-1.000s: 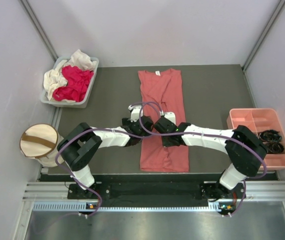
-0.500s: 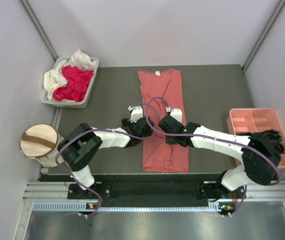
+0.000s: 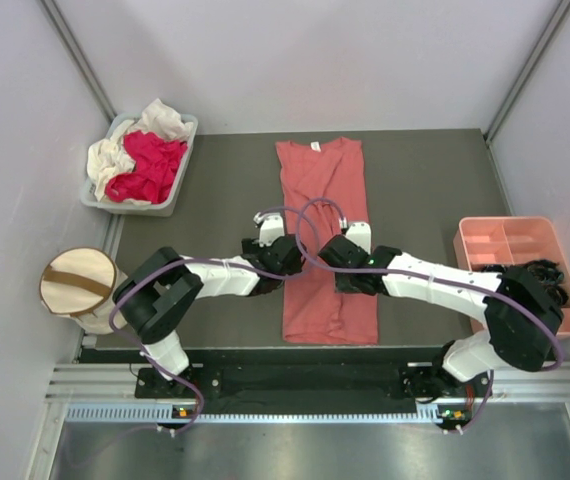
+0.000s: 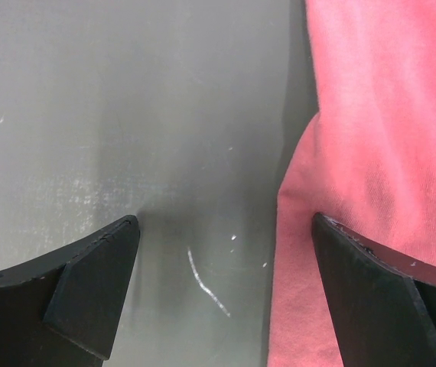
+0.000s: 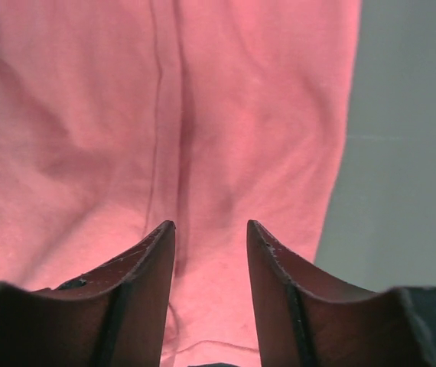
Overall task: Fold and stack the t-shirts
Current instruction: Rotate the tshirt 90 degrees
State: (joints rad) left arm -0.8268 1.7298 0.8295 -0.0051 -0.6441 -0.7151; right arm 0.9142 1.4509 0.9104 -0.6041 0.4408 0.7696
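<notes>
The salmon-pink t-shirt lies flat mid-table as a long narrow strip, its white neck label at the far end. My left gripper hovers open over the shirt's left edge; bare table shows between its fingers. My right gripper hangs over the strip's right part, jaws parted with nothing between them; it is just above the cloth and I cannot tell if it touches. Magenta-red and cream-white t-shirts lie crumpled in a grey bin.
The grey bin stands at the far left. A cream drum-shaped fabric bin sits off the table's left edge. A rigid pink tray at the right holds dark items. Grey walls enclose three sides.
My right gripper moved from the shirt's middle toward its right side and its jaws parted. The strip's near half looks slightly narrower. The left arm barely moved.
</notes>
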